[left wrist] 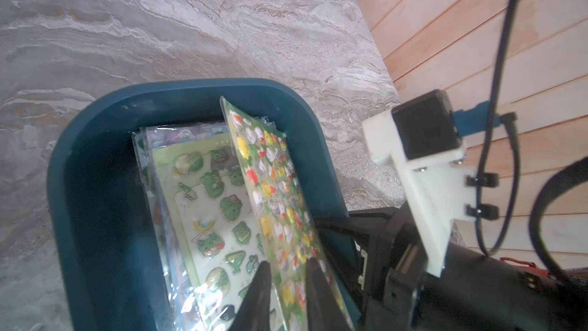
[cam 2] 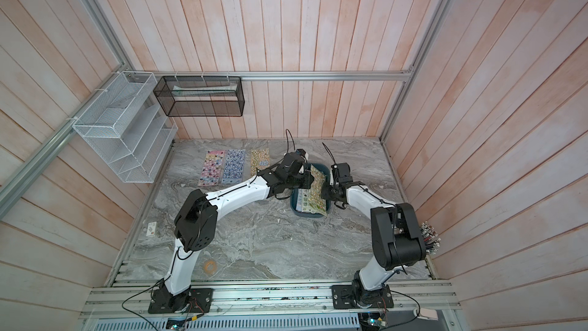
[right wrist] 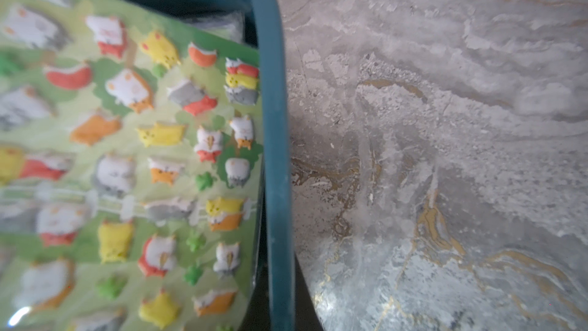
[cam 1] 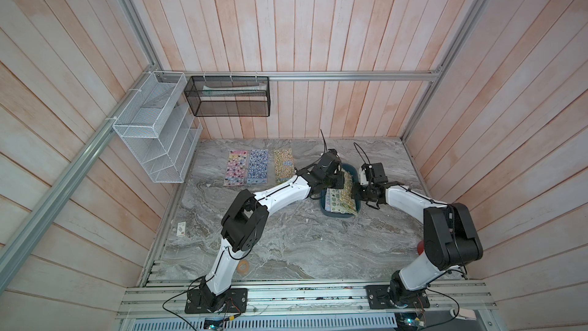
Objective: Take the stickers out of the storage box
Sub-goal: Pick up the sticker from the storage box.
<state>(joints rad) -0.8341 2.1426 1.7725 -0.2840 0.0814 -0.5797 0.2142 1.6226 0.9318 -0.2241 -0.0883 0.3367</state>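
Green sticker sheet (left wrist: 273, 192) tilted in box (left wrist: 178, 85); left jaws apart astride it; right jaws seemingly together.

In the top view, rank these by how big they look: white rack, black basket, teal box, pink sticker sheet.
1. White rack
2. Black basket
3. Teal box, partly covered
4. Pink sheet
Rack and basket hang nearer the camera, which makes them look bigger.

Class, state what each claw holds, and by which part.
The right claw seems to pinch the teal box by its rim; the left claw straddles the green cat sticker sheet, not yet closed.
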